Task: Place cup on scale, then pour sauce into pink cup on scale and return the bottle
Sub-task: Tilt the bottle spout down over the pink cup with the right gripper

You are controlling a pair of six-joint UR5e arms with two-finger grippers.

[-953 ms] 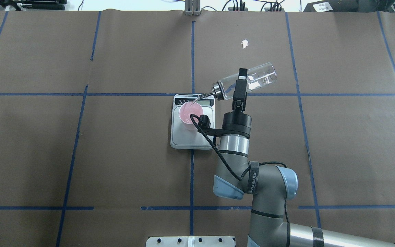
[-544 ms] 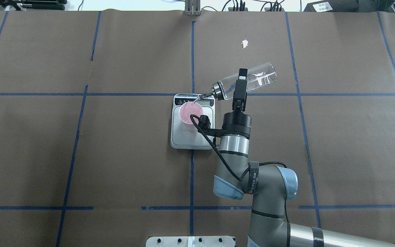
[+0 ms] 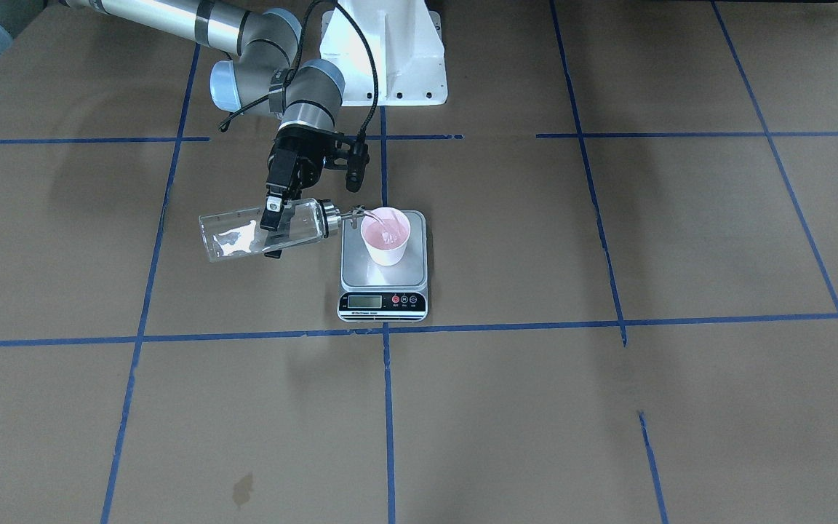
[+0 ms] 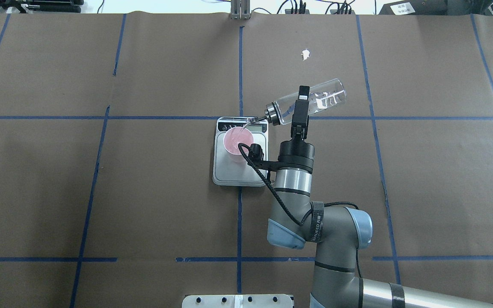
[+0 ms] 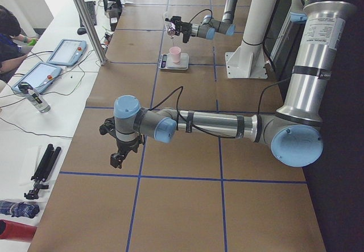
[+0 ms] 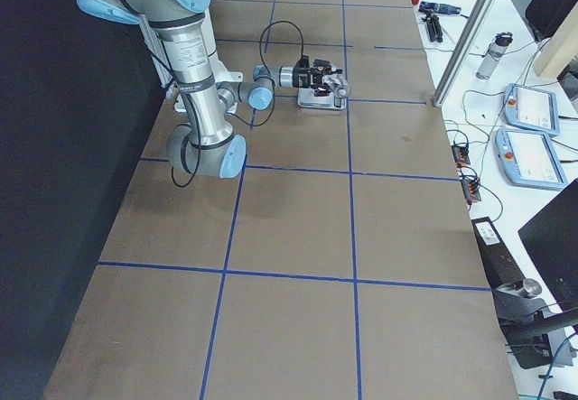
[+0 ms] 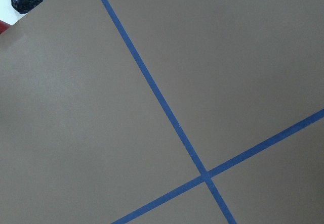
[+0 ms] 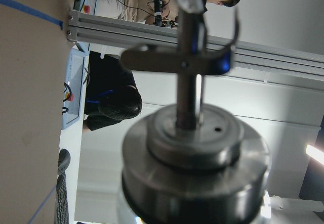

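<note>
The pink cup (image 4: 238, 141) stands upright on the far half of the scale (image 4: 240, 171), near its display strip (image 3: 382, 300). My right gripper (image 4: 300, 107) is shut on the clear glass bottle (image 4: 319, 99), held almost level with its silver cap and spout (image 4: 255, 120) dipping over the cup's rim. A thin stream of clear sauce (image 3: 382, 224) runs from the spout into the cup (image 3: 385, 236). The right wrist view is filled by the blurred cap and spout (image 8: 195, 133). My left gripper (image 5: 116, 160) hangs over bare table far from the scale; it is open.
Brown paper with blue tape lines (image 4: 240, 64) covers the table. A white torn spot (image 4: 305, 54) lies beyond the bottle. The white robot base (image 3: 382, 51) stands on the near side of the scale. Side desks hold tablets (image 5: 62, 52), and a person (image 5: 8, 36) sits there.
The right arm and bottle have hardly moved. The glints of liquid inside the bottle have shifted, and the stream still runs into the cup.
</note>
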